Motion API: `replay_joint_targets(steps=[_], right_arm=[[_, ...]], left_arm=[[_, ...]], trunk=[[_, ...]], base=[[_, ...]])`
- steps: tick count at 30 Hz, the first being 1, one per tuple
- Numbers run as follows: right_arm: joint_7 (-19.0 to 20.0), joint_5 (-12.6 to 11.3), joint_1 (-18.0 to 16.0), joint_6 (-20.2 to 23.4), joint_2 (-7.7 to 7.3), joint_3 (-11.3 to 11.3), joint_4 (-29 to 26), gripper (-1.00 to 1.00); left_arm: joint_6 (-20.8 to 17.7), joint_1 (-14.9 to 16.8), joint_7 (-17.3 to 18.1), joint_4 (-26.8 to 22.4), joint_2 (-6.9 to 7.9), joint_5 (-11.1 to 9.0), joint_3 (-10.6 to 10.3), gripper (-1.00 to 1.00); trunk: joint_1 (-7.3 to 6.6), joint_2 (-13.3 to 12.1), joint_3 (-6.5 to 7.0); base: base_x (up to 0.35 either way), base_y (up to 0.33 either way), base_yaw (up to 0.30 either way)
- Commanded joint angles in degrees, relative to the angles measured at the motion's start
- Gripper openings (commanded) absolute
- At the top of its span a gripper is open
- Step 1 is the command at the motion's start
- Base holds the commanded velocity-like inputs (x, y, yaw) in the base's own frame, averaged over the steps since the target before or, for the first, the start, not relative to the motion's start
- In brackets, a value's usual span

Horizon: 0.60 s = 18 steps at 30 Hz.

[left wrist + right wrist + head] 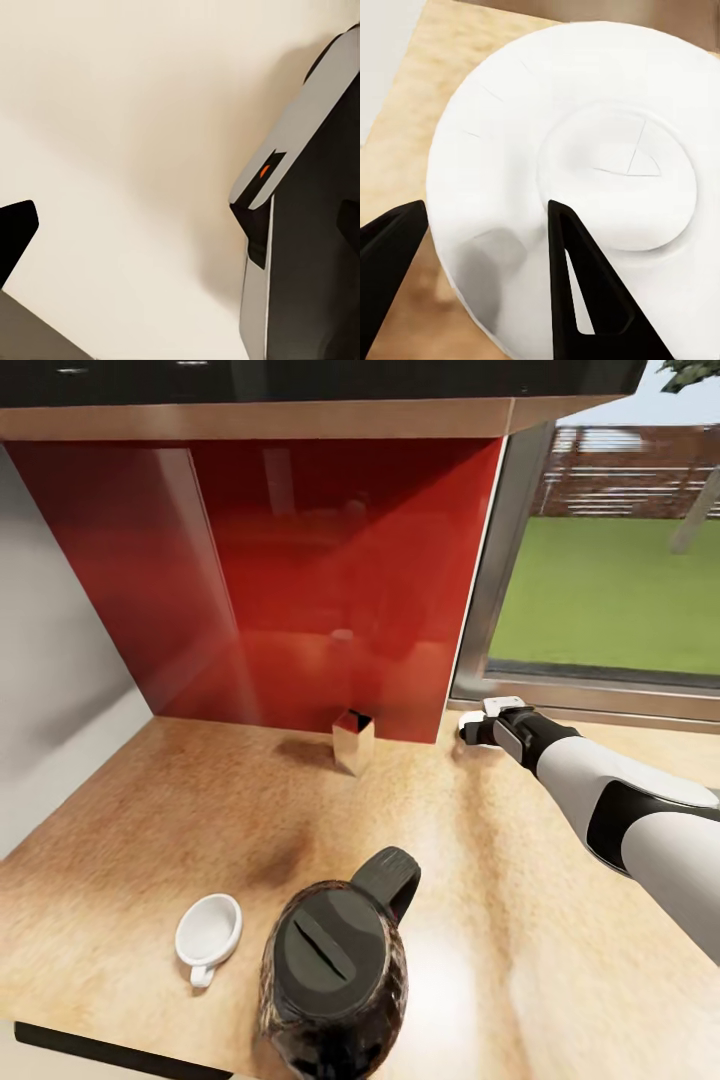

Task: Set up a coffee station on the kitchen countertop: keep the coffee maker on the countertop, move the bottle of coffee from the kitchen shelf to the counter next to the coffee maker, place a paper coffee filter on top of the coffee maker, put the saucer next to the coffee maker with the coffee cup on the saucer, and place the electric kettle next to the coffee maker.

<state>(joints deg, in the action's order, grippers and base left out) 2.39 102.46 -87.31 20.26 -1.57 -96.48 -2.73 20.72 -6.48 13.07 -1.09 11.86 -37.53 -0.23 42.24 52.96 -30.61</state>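
Right gripper is spread wide over the rim of the flat round white saucer, lying at the far window-side edge of the light wood-grain countertop. Saucer pickup, I'd say; next, close and lift.

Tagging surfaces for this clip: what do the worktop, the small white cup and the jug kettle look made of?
Long light wood-grain worktop: matte wood or laminate, speckled grain. Tiny white handled cup: likely glazed ceramic, smooth and plain. Rounded jug kettle: see-through glass-like body, matte black plastic-looking lid.
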Motion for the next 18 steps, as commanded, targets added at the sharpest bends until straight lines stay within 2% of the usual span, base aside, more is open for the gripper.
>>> replay_joint_targets(steps=[1, 18], right_arm=[[0.2, 0.6, -0.1, 0.1, 0.0, -0.4, -0.1, -1.0], [0.0, 0.6, -0.1, 0.0, 0.02, -0.4, -0.1, -1.0]], left_arm=[[0.0, 0.0, 0.3, -0.1, 0.01, -0.4, 0.0, 1.0], [0.0, 0.0, 0.4, -0.1, 0.01, -0.4, 0.0, 1.0]], trunk=[[0.01, 0.0, 0.05], [0.01, 0.0, 1.67]], base=[[0.0, 0.0, 0.0], [0.0, 0.0, -0.039]])
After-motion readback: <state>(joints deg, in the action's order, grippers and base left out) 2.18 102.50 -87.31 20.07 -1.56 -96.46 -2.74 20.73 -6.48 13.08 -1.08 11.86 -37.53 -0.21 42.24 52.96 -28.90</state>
